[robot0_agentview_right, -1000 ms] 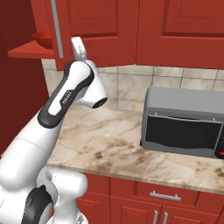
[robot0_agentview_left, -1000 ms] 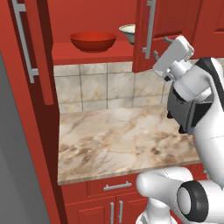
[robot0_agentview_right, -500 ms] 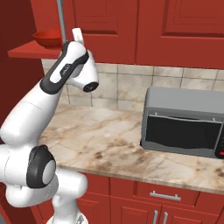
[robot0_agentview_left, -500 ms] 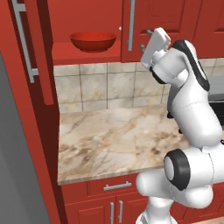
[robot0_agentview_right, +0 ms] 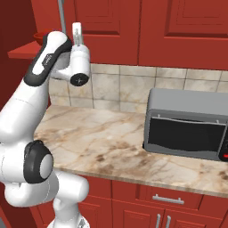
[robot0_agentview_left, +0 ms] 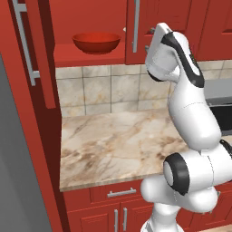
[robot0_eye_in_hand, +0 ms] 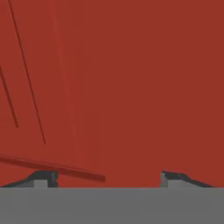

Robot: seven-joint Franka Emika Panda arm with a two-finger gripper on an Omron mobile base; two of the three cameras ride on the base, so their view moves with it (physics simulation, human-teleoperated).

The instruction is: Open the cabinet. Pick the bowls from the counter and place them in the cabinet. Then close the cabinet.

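Looking at the cabinet (robot0_agentview_left: pixel 136 31) first, you'll find its left door (robot0_agentview_left: pixel 34 50) swung wide open toward you, long silver handle (robot0_agentview_left: pixel 25 43) on its edge, while the right door (robot0_agentview_left: pixel 154 27) sits nearly shut with its own bar handle (robot0_agentview_left: pixel 136 26) showing just beside the arm. On the red inner shelf (robot0_agentview_left: pixel 88 58) the glossy red bowl (robot0_agentview_left: pixel 96 42) rests upright, well inside the opening; a sliver of pale rim (robot0_agentview_left: pixel 125 30) peeks out at the right door's edge (too little shows to say more about it). The same red bowl (robot0_agentview_right: pixel 40 37) is just visible behind the arm in the right base view. The gripper (robot0_agentview_left: pixel 154 32) is raised to shelf height against the face of the right door, and in the right base view it (robot0_agentview_right: pixel 77 27) points upward in front of the red panels. From the hand view you see the two fingers (robot0_eye_in_hand: pixel 43 178) set wide apart with nothing between them, the flat red door surface (robot0_eye_in_hand: pixel 131 87) close ahead. Below, the marble tabletop (robot0_agentview_left: pixel 118 145) runs under the tiled backsplash (robot0_agentview_left: pixel 99 93), with a grey microwave (robot0_agentview_right: pixel 189 124) standing at its right end and the base cabinets (robot0_agentview_right: pixel 169 202) beneath.
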